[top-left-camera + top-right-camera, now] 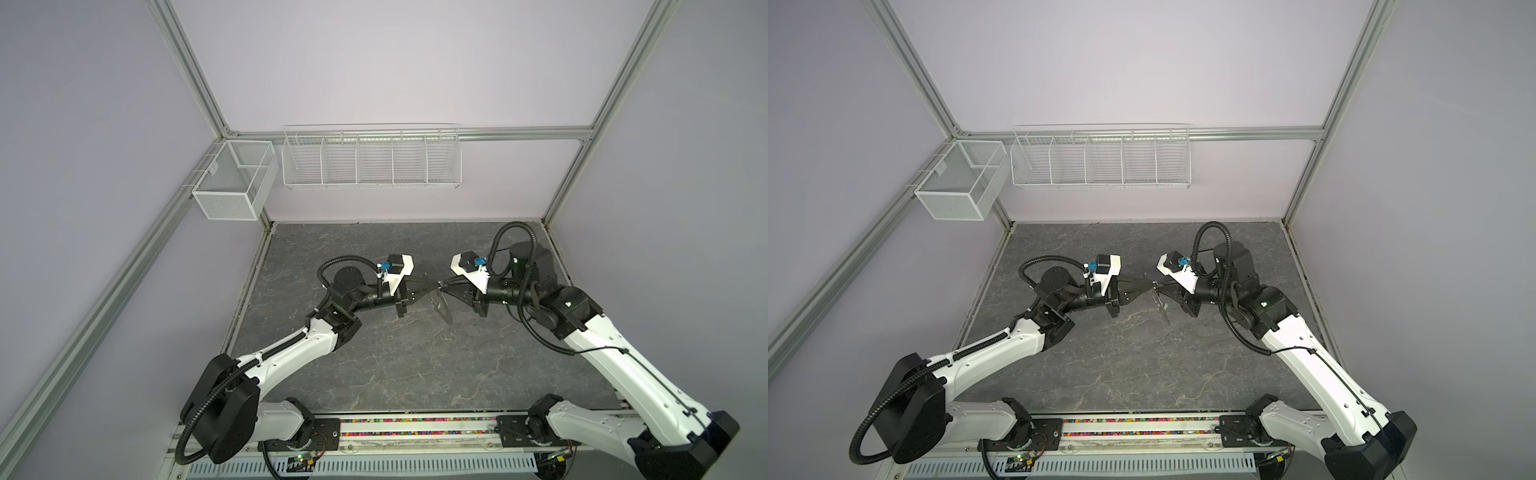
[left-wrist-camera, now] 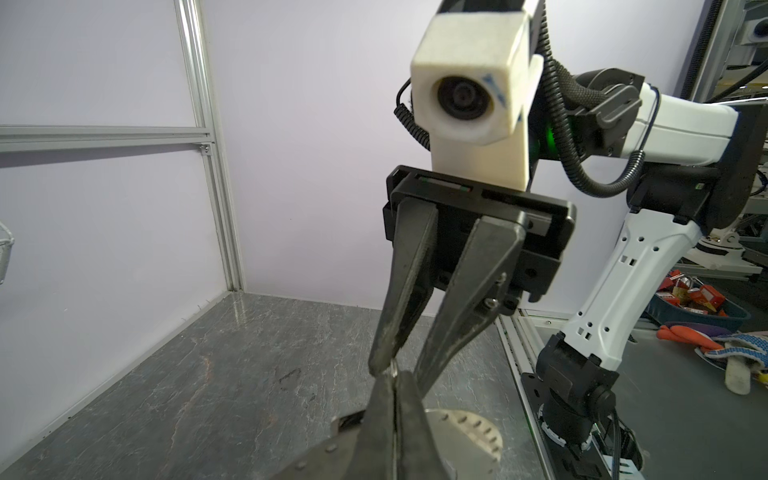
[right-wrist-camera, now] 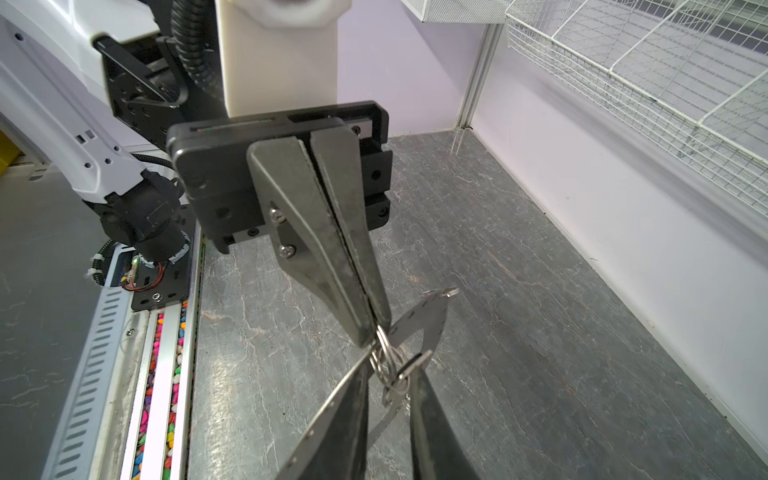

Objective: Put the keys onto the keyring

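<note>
Left claw [image 3: 371, 338] is pressed fully together, its tips pinching one of the wire loops [image 3: 384, 353] on the keyring [image 3: 428, 316]. Right claw [image 2: 401, 370] stands narrowly parted, one finger on each side of those loops (whether the fingers already press on the wire, I cannot tell).

Both arms come up from the near rail, bend at the elbow and turn their wrists inward, so the two claws lie roughly level and point at each other. They meet tip to tip over the middle of the grey table [image 1: 374, 353]. In both top views the left claw reaches in from the left and the right claw from the right.

From the pinched loop the keyring hangs on edge, clear of both claw bodies. In a top view it shows as a thin dark sliver [image 1: 444, 307] running from the tips toward the near side of the table, with its flat faces turned sideways. The left wrist view shows part of one pale face with its row of rim holes. Whether the lower edge touches the table I cannot tell.
</note>
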Robot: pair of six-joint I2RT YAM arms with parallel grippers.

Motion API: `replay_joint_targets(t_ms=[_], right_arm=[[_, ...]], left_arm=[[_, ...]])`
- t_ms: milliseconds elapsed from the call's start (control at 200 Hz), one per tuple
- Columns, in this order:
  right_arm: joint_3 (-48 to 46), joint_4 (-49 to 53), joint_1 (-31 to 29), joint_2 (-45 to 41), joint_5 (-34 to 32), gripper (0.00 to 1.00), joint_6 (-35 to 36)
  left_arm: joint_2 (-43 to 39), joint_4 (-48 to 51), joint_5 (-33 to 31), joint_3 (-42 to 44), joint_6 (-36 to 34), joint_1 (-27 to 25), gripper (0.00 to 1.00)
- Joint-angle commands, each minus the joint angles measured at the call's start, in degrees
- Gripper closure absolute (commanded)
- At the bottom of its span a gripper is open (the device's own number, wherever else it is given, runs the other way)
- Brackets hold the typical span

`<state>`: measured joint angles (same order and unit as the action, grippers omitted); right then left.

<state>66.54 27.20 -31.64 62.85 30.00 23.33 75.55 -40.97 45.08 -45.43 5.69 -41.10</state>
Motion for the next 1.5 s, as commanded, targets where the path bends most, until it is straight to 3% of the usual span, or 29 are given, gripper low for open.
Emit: replay_joint_targets(t_ms=[0, 480, 750, 795, 925, 980, 1244, 1494], right_arm=[[0.7, -0.5, 0.4, 0.2, 2.3, 0.81, -0.5], [0.6, -0.5, 0.5, 1.2, 5.4, 0.86, -0.2], [0.0, -0.6, 0.4, 0.4, 5.4, 0.93, -0.3], [0.0, -0.1, 0.5, 0.3, 4.7, 0.93, -0.2], [1.7, 4.8, 0.5, 1.1, 1.8, 0.93, 0.9], [2.8, 7.3, 0.4, 1.8, 0.3, 0.94, 1.0], [8.9, 18.4, 0.1, 6.0, -4.0, 0.93, 2.1], [11.8, 21.8, -1.1, 8.4, -5.5, 0.93, 2.3]], left_arm=[[-0.3, -0.7, 1.2, -2.1, -0.2, 0.2, 1.0], [0.2, -1.1, 1.8, -2.3, 0.0, 0.2, 1.0], [0.4, 0.3, 0.9, -2.3, -1.6, 0.2, 1.0], [-0.3, 2.4, 0.0, -2.4, -3.4, 0.2, 1.0], [-3.4, 17.2, -3.8, -5.5, -14.0, 0.2, 0.74], [-4.6, 23.9, -6.2, -7.2, -18.4, 0.2, 0.67], [-6.8, 48.0, -16.5, -15.0, -36.4, -2.7, 0.66], [-2.9, 53.5, -25.8, -19.7, -42.4, -8.0, 0.68]])
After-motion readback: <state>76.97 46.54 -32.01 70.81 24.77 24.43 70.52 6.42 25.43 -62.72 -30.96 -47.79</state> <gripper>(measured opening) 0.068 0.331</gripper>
